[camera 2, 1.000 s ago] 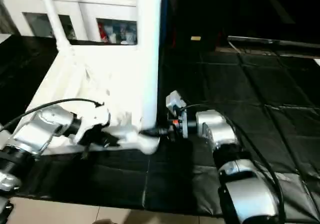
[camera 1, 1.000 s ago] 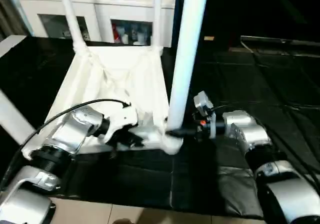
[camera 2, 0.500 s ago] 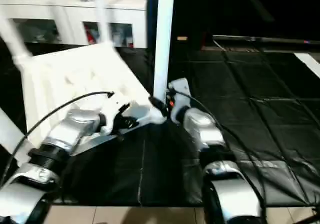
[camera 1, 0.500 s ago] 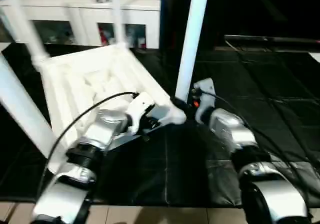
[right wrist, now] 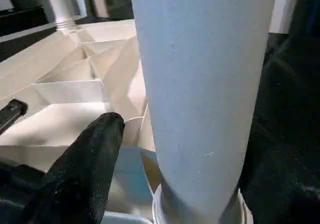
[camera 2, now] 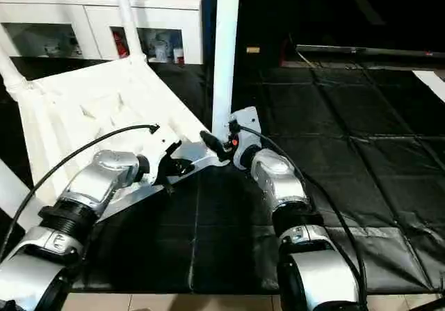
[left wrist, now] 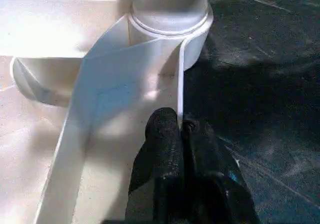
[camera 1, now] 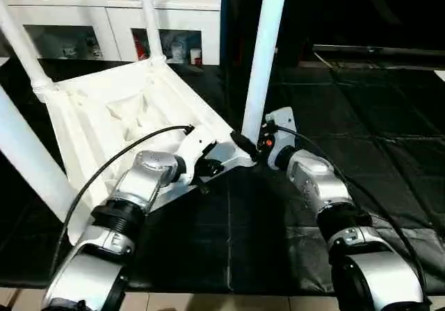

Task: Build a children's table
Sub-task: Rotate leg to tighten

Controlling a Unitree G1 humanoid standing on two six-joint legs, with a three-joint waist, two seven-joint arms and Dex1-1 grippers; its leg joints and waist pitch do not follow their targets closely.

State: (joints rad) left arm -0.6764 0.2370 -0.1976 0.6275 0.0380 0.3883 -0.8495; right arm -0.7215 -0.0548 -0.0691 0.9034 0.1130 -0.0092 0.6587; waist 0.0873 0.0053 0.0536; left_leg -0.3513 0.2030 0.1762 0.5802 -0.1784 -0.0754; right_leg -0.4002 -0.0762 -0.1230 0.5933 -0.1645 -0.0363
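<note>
**Upturned table top held at its near corner**

Black matting [camera 1: 348, 151] covers the work table, with a white glass-door cabinet [camera 1: 104, 19] behind. On the matting the children's table [camera 1: 118, 116] lies upside down, ribbed underside up, its legs standing in the corner sockets. The left gripper [left wrist: 181, 129] has its jaws clamped together on the thin rim wall of the top, just beside the near corner socket. The right gripper [camera 1: 243, 145] reaches the base of the near leg [camera 1: 264, 53]; one black finger [right wrist: 95, 149] lies beside it, and its jaws are apart.
</note>
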